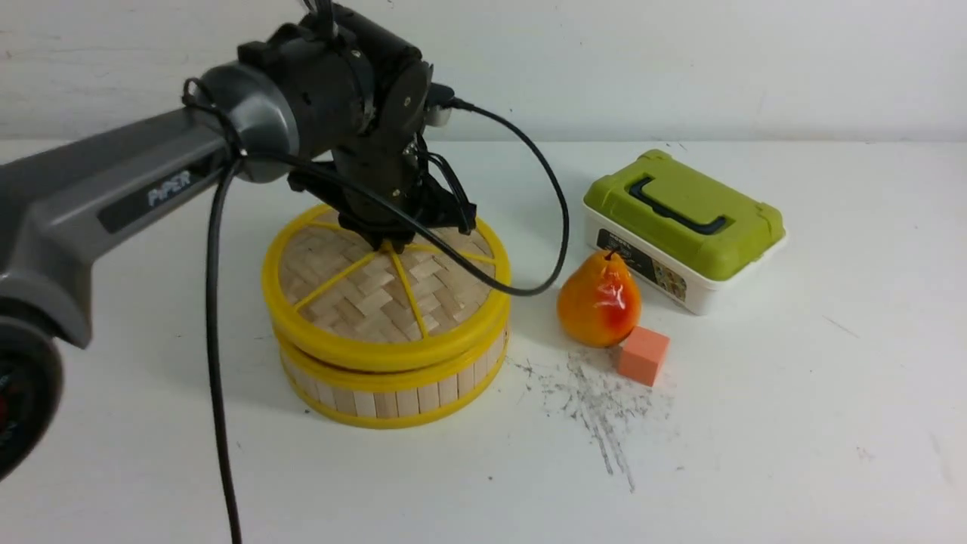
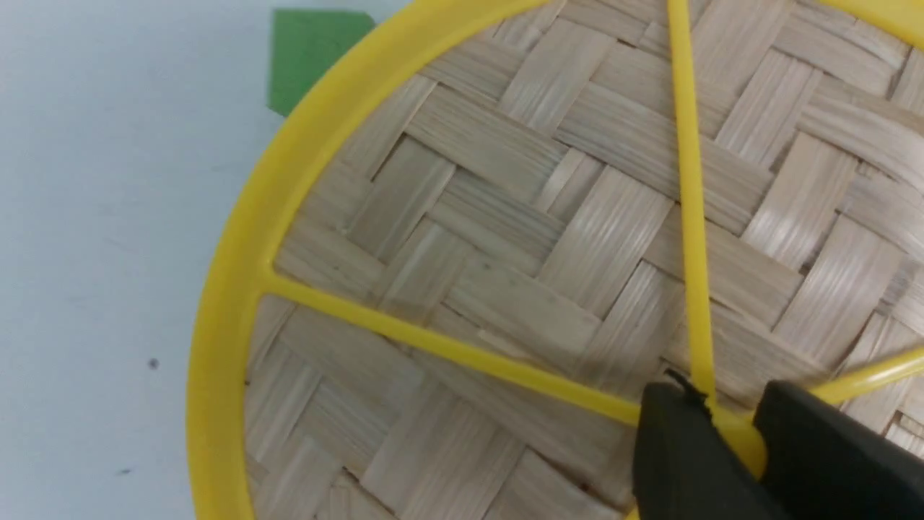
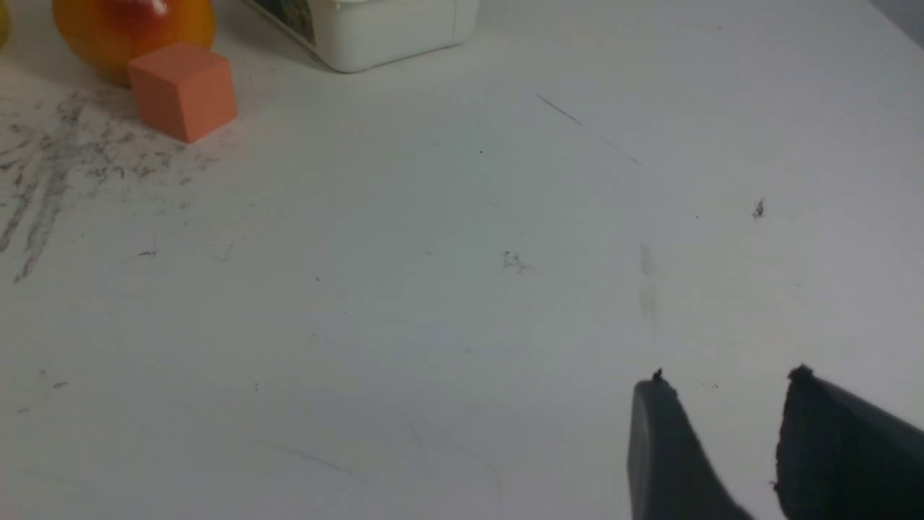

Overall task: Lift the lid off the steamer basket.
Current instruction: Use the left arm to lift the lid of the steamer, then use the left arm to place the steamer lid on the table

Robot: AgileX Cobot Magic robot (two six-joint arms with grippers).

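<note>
I am the left gripper [image 2: 729, 393], and I hang tilted over the middle of the round steamer basket [image 1: 393, 397] with its light-wood slat walls and yellow plastic rims. The flat round lid [image 1: 385, 291] of woven bamboo, with its thick yellow rim and thin yellow spokes, sits on top of that basket, seated level on the upper rim. My two black fingers [image 2: 678, 448] stand on either side of the small yellow centre knob [image 2: 736, 433], close against it. They pinch it now.

The step in hand, as I judge it, is securing that knob before any lift. The knob is small and smooth, so I should have it centred between the pads and squeezed firmly. Then I should rise straight up from the basket and keep the lid level, so its rim clears the basket's rim without dragging the basket along. My black cable [image 1: 555, 227] droops past the basket's right edge and could snag there.

The glossy orange-red pear [image 1: 599, 301] and the small orange cube [image 1: 644, 355] stand to the right of the basket, so that side is the poorer place to set the lid down.

The right gripper [image 3: 725, 379] is spread apart and empty, well away from the basket, over the white table [image 3: 433, 289].
</note>
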